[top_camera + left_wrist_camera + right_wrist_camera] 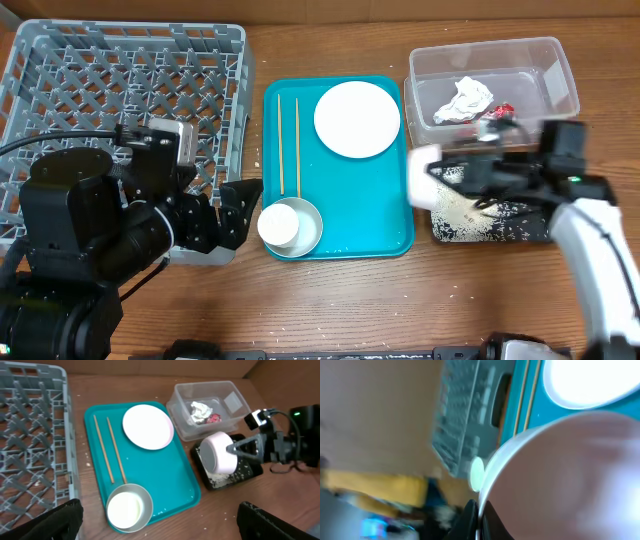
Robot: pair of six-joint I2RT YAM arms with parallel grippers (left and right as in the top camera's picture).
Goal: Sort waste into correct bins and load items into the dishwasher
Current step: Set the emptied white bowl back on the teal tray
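Wooden tabletop (330, 300), waste looking mostly sorted: napkin (465, 100) and red wrapper (503, 108) are lying in clear tub (555, 60), rice (455, 215) is sitting in black tray (495, 232). Right fingers (245, 450) are pinching small pale bowl (217, 455) by its rim, tipping it over that tray. Left fingers (242, 205) are hovering spread and empty by dish rack (60, 80). Rack is holding nothing; plate (357, 118), chopsticks (296, 140), grey-blue bowl (310, 235) and cup (278, 226) are waiting on teal tray (370, 215).

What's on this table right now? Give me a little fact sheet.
right jaws: shut on pale bowl, tipped over black tray
black tray: scattered rice
clear tub: napkin, red wrapper
teal tray: plate, chopsticks, cup in grey-blue bowl
dish rack: left of teal tray
left jaws: open, beside dish rack
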